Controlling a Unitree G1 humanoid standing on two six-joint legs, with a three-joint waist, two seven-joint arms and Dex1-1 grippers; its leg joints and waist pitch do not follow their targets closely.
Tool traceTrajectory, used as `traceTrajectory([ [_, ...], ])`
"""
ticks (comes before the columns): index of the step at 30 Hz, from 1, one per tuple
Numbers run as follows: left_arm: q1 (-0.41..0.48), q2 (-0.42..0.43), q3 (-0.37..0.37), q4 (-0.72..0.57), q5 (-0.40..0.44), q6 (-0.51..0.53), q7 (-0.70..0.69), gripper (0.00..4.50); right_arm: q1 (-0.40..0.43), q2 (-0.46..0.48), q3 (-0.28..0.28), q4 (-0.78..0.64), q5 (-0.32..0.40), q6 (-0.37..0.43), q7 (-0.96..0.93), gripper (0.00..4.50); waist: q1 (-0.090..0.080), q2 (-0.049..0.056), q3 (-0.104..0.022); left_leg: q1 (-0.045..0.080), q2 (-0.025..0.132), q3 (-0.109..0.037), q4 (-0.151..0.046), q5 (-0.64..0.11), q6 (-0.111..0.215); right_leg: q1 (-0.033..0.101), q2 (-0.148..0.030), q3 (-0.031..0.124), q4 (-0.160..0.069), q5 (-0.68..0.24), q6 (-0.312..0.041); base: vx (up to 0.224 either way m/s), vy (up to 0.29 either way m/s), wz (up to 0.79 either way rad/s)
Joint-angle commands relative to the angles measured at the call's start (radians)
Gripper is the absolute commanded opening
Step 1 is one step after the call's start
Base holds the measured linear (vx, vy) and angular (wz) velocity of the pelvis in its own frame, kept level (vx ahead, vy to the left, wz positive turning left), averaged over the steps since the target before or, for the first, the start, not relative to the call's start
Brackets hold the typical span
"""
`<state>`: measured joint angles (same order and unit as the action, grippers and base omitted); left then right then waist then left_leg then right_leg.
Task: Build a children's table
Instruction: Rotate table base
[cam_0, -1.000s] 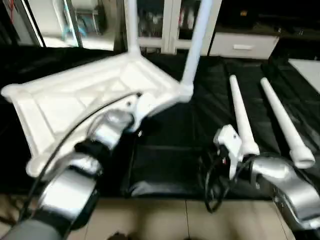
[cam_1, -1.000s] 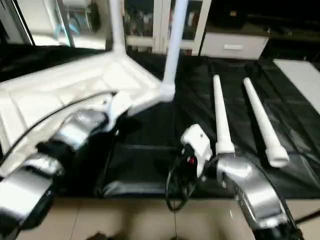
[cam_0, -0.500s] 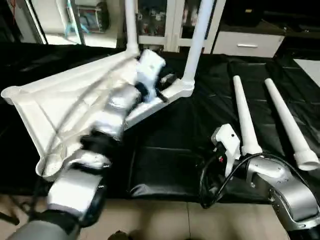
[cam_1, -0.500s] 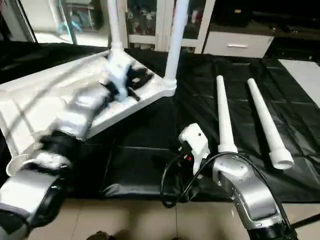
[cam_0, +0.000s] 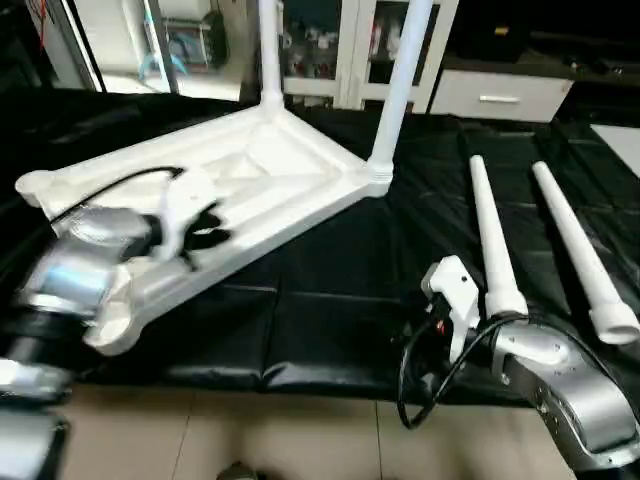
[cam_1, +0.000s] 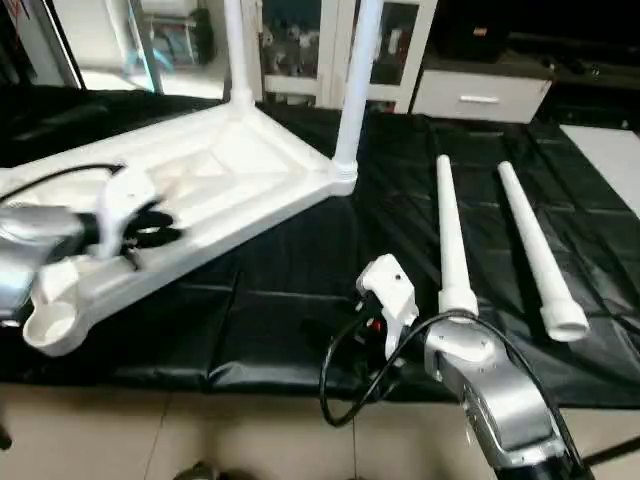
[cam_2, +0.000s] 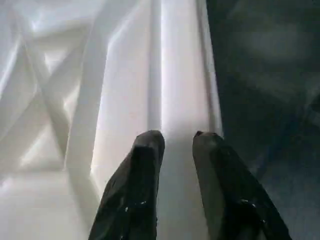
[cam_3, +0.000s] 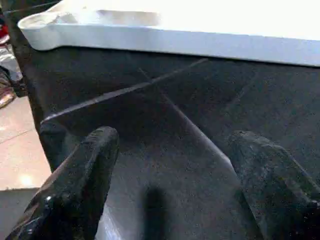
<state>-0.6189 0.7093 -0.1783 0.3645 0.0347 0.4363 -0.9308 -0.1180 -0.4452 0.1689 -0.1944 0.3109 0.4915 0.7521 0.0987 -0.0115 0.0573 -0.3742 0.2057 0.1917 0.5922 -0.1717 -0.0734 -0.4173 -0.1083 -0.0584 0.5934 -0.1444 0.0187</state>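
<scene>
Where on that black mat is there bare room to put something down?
Bare mat lies between the tabletop and the two loose legs, up to the right gripper. It is crowded around those legs and under the left gripper.

Your left end effector (cam_0: 205, 228) has swung back from the tabletop's (cam_0: 270, 170) far corner to its near rim.

Tabletop (cam_0: 270, 190) upside down at left on the cloth (cam_0: 330, 310), two legs (cam_0: 398, 80) upright at its far corners; two loose legs (cam_0: 490, 235) lying side by side at right; cabinet (cam_0: 330, 50) behind
</scene>
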Motion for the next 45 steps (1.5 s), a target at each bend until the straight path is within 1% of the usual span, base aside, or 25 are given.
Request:
traceTrajectory([
  [1, 0.008, 0.012, -0.033, -0.042, 0.002, 0.047, -0.036, 1.32, -0.003, -0.007, 0.004, -0.014, -0.002, -0.010, 0.009, 3.75, -0.005, 0.015, -0.061, 0.026, 0.019, -0.019, -0.093, -0.440, -0.061, 0.027, -0.028, 0.030, -0.074, -0.422, -0.133, 0.000, 0.000, 0.00],
  [2, 0.010, 0.024, -0.040, -0.043, 0.010, 0.061, -0.049, 1.32, -0.003, -0.009, 0.006, -0.013, -0.005, -0.012, 0.011, 3.75, -0.004, 0.012, -0.061, 0.027, 0.018, -0.018, -0.091, -0.436, -0.058, 0.026, -0.029, 0.031, -0.075, -0.423, -0.136, 0.000, 0.000, 0.00],
  [5, 0.007, 0.032, -0.049, -0.032, 0.034, 0.056, -0.048, 1.32, -0.002, -0.010, 0.006, -0.014, -0.005, -0.011, 0.012, 3.75, -0.004, 0.014, -0.062, 0.024, 0.018, -0.018, -0.091, -0.422, -0.056, 0.028, -0.029, 0.031, -0.074, -0.412, -0.139, 0.000, 0.000, 0.00],
  [6, 0.005, 0.037, -0.056, -0.027, 0.045, 0.055, -0.050, 1.32, -0.002, -0.011, 0.006, -0.016, -0.004, -0.011, 0.013, 3.75, -0.006, 0.012, -0.062, 0.022, 0.017, -0.018, -0.091, -0.418, -0.055, 0.029, -0.028, 0.030, -0.074, -0.405, -0.138, 0.000, 0.000, 0.00],
  [7, 0.005, 0.038, -0.057, -0.027, 0.047, 0.055, -0.051, 1.32, -0.002, -0.012, 0.006, -0.016, -0.003, -0.010, 0.014, 3.75, -0.006, 0.013, -0.063, 0.022, 0.017, -0.018, -0.091, -0.415, -0.055, 0.030, -0.028, 0.030, -0.073, -0.401, -0.138, 0.000, 0.000, 0.00],
  [8, 0.010, 0.041, -0.048, -0.041, 0.023, 0.075, -0.069, 1.32, 0.001, -0.015, 0.004, -0.019, -0.002, -0.010, 0.016, 3.75, -0.008, 0.016, -0.064, 0.022, 0.017, -0.018, -0.091, -0.412, -0.055, 0.031, -0.028, 0.031, -0.072, -0.393, -0.142, 0.000, 0.000, 0.00],
  [9, 0.012, 0.040, -0.045, -0.046, 0.017, 0.079, -0.073, 1.32, 0.002, -0.016, 0.003, -0.019, -0.001, -0.010, 0.016, 3.75, -0.010, 0.014, -0.064, 0.021, 0.016, -0.018, -0.091, -0.407, -0.053, 0.032, -0.027, 0.030, -0.071, -0.386, -0.146, 0.000, 0.000, 0.00],
  [10, 0.013, 0.040, -0.044, -0.047, 0.014, 0.081, -0.075, 1.32, 0.002, -0.016, 0.003, -0.019, -0.001, -0.010, 0.017, 3.75, -0.010, 0.015, -0.064, 0.022, 0.017, -0.018, -0.090, -0.407, -0.053, 0.031, -0.027, 0.030, -0.070, -0.380, -0.151, 0.000, 0.000, 0.00],
  [12, 0.025, 0.050, -0.039, -0.078, -0.021, 0.116, -0.114, 1.32, 0.008, -0.021, -0.001, -0.022, 0.000, -0.010, 0.020, 3.75, -0.011, 0.018, -0.065, 0.022, 0.017, -0.017, -0.090, -0.402, -0.055, 0.032, -0.027, 0.031, -0.067, -0.363, -0.162, 0.000, 0.000, 0.00],
  [13, 0.026, 0.051, -0.040, -0.080, -0.022, 0.118, -0.117, 1.32, 0.008, -0.021, -0.001, -0.022, 0.000, -0.010, 0.020, 3.75, -0.010, 0.017, -0.065, 0.023, 0.017, -0.017, -0.090, -0.400, -0.054, 0.032, -0.027, 0.031, -0.067, -0.357, -0.165, 0.000, 0.000, 0.00],
  [14, 0.036, 0.061, -0.040, -0.099, -0.040, 0.136, -0.149, 1.32, 0.013, -0.024, -0.003, -0.024, 0.001, -0.010, 0.022, 3.75, -0.011, 0.017, -0.066, 0.021, 0.017, -0.016, -0.089, -0.392, -0.050, 0.034, -0.026, 0.031, -0.065, -0.344, -0.172, 0.000, 0.000, 0.00],
  [22, 0.041, 0.060, -0.031, -0.103, -0.053, 0.159, -0.172, 1.32, 0.016, -0.026, -0.003, -0.023, -0.001, -0.010, 0.027, 3.75, -0.012, 0.017, -0.064, 0.024, 0.016, -0.015, -0.089, -0.402, -0.051, 0.033, -0.025, 0.030, -0.068, -0.359, -0.170, 0.000, 0.000, 0.00],
  [23, 0.048, 0.071, -0.037, -0.108, -0.052, 0.162, -0.186, 1.32, 0.016, -0.026, -0.001, -0.023, -0.003, -0.010, 0.028, 3.75, -0.011, 0.019, -0.064, 0.024, 0.016, -0.016, -0.089, -0.403, -0.051, 0.033, -0.025, 0.030, -0.067, -0.360, -0.170, 0.000, 0.000, 0.00],
  [24, 0.055, 0.080, -0.044, -0.112, -0.049, 0.165, -0.192, 1.32, 0.016, -0.026, 0.001, -0.022, -0.004, -0.011, 0.028, 3.75, -0.012, 0.016, -0.064, 0.022, 0.016, -0.016, -0.089, -0.406, -0.051, 0.034, -0.025, 0.030, -0.068, -0.366, -0.167, 0.000, 0.000, 0.00],
  [27, 0.075, 0.099, -0.071, -0.114, -0.026, 0.165, -0.186, 1.32, 0.015, -0.025, 0.008, -0.023, -0.007, -0.012, 0.029, 3.75, -0.012, 0.017, -0.063, 0.024, 0.016, -0.017, -0.090, -0.414, -0.051, 0.033, -0.025, 0.030, -0.069, -0.383, -0.159, 0.000, 0.000, 0.00],
  [31, 0.073, 0.075, -0.081, -0.092, -0.007, 0.164, -0.154, 1.32, 0.014, -0.027, 0.011, -0.021, -0.007, -0.013, 0.032, 3.75, -0.011, 0.018, -0.062, 0.028, 0.017, -0.017, -0.090, -0.426, -0.054, 0.029, -0.025, 0.031, -0.072, -0.394, -0.159, 0.000, 0.000, 0.00],
  [33, 0.076, 0.069, -0.085, -0.092, -0.004, 0.162, -0.151, 1.32, 0.015, -0.028, 0.012, -0.024, -0.007, -0.012, 0.032, 3.75, -0.011, 0.019, -0.062, 0.028, 0.016, -0.017, -0.090, -0.432, -0.055, 0.030, -0.025, 0.031, -0.073, -0.400, -0.157, 0.000, 0.000, 0.00],
  [36, 0.076, 0.059, -0.088, -0.096, -0.007, 0.166, -0.150, 1.32, 0.018, -0.031, 0.011, -0.028, -0.006, -0.010, 0.034, 3.75, -0.012, 0.017, -0.060, 0.027, 0.015, -0.018, -0.090, -0.444, -0.053, 0.031, -0.027, 0.030, -0.077, -0.441, -0.144, 0.000, 0.000, 0.00],
  [37, 0.076, 0.057, -0.088, -0.098, -0.009, 0.168, -0.152, 1.32, 0.018, -0.031, 0.011, -0.028, -0.006, -0.010, 0.034, 3.75, -0.011, 0.019, -0.060, 0.027, 0.015, -0.019, -0.090, -0.448, -0.054, 0.031, -0.027, 0.029, -0.078, -0.451, -0.140, 0.000, 0.000, 0.00],
  [38, 0.077, 0.050, -0.090, -0.108, -0.019, 0.175, -0.157, 1.32, 0.019, -0.032, 0.011, -0.029, -0.006, -0.009, 0.034, 3.75, -0.012, 0.018, -0.060, 0.029, 0.015, -0.020, -0.090, -0.457, -0.055, 0.028, -0.027, 0.029, -0.080, -0.464, -0.136, 0.000, 0.000, 0.00],
  [39, 0.078, 0.043, -0.093, -0.116, -0.026, 0.181, -0.160, 1.32, 0.020, -0.033, 0.011, -0.030, -0.006, -0.009, 0.034, 3.75, -0.011, 0.023, -0.060, 0.030, 0.015, -0.020, -0.090, -0.461, -0.056, 0.027, -0.027, 0.029, -0.081, -0.466, -0.136, 0.000, 0.000, 0.00],
  [40, 0.077, 0.037, -0.094, -0.120, -0.029, 0.184, -0.160, 1.32, 0.020, -0.033, 0.011, -0.030, -0.006, -0.009, 0.035, 3.75, -0.012, 0.020, -0.060, 0.031, 0.016, -0.021, -0.090, -0.465, -0.056, 0.027, -0.027, 0.029, -0.082, -0.466, -0.136, 0.000, 0.000, 0.00],
  [43, 0.076, 0.031, -0.096, -0.123, -0.031, 0.186, -0.158, 1.32, 0.020, -0.034, 0.010, -0.030, -0.006, -0.009, 0.035, 3.75, -0.011, 0.020, -0.062, 0.027, 0.016, -0.022, -0.091, -0.455, -0.055, 0.031, -0.027, 0.028, -0.080, -0.451, -0.138, 0.000, 0.000, 0.00],
  [44, 0.057, -0.013, -0.084, -0.111, -0.045, 0.185, -0.130, 1.32, 0.018, -0.036, 0.008, -0.028, -0.006, -0.009, 0.034, 3.75, -0.013, 0.019, -0.062, 0.024, 0.015, -0.021, -0.091, -0.446, -0.054, 0.032, -0.026, 0.028, -0.078, -0.435, -0.143, 0.000, 0.000, 0.00],
  [45, 0.040, -0.036, -0.067, -0.103, -0.053, 0.182, -0.110, 1.32, 0.017, -0.037, 0.006, -0.028, -0.004, -0.008, 0.035, 3.75, -0.012, 0.021, -0.062, 0.027, 0.016, -0.020, -0.090, -0.446, -0.054, 0.031, -0.026, 0.029, -0.079, -0.431, -0.146, 0.000, 0.000, 0.00],
])
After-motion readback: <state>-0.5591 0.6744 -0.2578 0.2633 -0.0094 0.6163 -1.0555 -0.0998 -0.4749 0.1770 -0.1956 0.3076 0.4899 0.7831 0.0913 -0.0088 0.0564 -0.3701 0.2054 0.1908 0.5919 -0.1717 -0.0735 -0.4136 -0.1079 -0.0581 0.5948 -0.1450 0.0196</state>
